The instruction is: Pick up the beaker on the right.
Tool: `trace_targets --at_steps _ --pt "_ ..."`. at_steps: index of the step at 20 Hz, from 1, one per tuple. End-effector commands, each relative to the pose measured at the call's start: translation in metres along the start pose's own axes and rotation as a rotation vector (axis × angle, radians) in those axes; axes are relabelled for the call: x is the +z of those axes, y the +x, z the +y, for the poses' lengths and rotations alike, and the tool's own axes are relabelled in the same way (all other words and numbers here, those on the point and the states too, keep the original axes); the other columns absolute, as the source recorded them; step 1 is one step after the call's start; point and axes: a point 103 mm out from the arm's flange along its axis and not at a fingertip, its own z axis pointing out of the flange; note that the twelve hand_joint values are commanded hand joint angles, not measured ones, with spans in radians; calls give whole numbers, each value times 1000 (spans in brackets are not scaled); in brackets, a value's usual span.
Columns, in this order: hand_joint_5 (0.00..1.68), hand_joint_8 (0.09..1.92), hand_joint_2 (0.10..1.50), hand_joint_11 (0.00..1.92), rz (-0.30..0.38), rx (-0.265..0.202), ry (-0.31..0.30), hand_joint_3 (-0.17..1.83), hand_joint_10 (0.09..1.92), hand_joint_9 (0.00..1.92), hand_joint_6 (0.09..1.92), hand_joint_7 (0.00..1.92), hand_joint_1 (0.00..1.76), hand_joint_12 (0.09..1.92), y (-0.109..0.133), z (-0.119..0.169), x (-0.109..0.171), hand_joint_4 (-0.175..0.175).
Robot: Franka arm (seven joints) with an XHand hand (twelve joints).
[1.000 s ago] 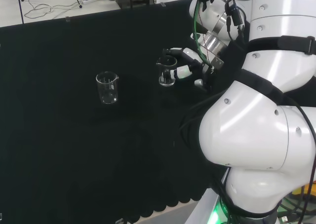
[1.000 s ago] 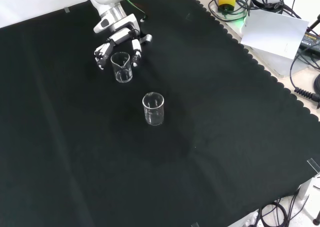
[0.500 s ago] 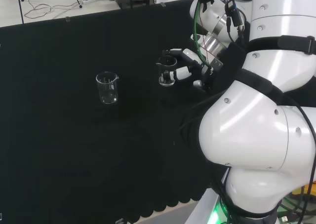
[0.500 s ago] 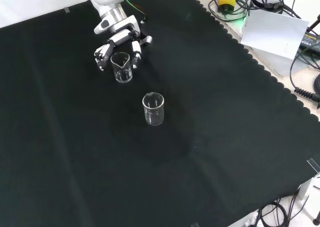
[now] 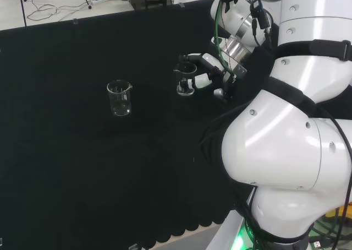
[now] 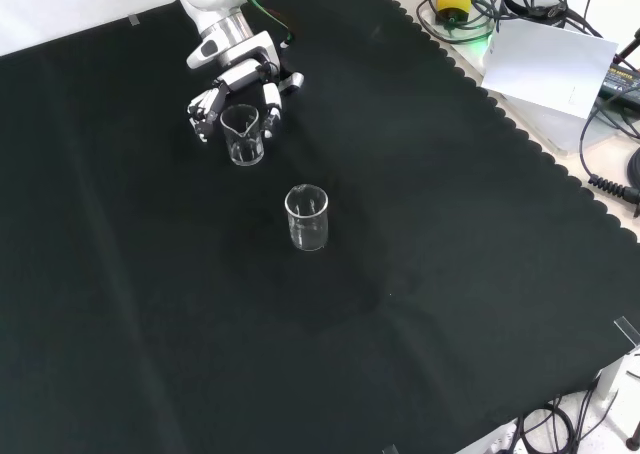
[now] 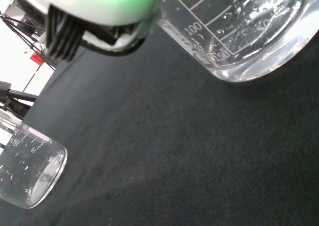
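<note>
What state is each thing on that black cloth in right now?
Beaker by the hand: upright on the cloth, fingers curled around it.
Other beaker: upright, standing alone, untouched.
Hand: mostly open, around the nearer beaker.
Black cloth: spread flat over the bench.

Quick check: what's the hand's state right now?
Hand: fingers curled round the beaker, which stands on the black cloth.

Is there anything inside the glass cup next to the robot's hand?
The beaker by the hand looks empty: the black cloth shows through its clear wall. The fingers cover parts of its sides, so those stay hidden.
</note>
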Motion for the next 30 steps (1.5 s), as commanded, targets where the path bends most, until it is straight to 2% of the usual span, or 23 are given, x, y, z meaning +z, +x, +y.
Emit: trace_targets --at_steps 1,12,19,25,26,28,30 --pt "569 685 515 82 -1 4 -2 594 601 523 95 422 961 1360 1 1 0 -44" --pt "581 683 524 90 20 21 -19 604 592 536 110 432 948 1354 -1 2 5 -47" --pt "593 683 530 94 48 7 -9 605 588 541 123 435 929 1353 1 6 8 -48" --pt "620 683 527 98 51 14 -12 602 586 548 144 443 911 1353 1 7 10 -46" --pt "630 677 531 105 54 17 -14 597 577 559 175 452 909 1348 1 7 10 -44" --pt "699 656 582 146 55 25 -27 550 553 600 393 503 881 1340 1 7 10 -41" --pt "884 645 652 245 64 36 -44 523 542 692 584 631 856 1334 2 7 10 -36"
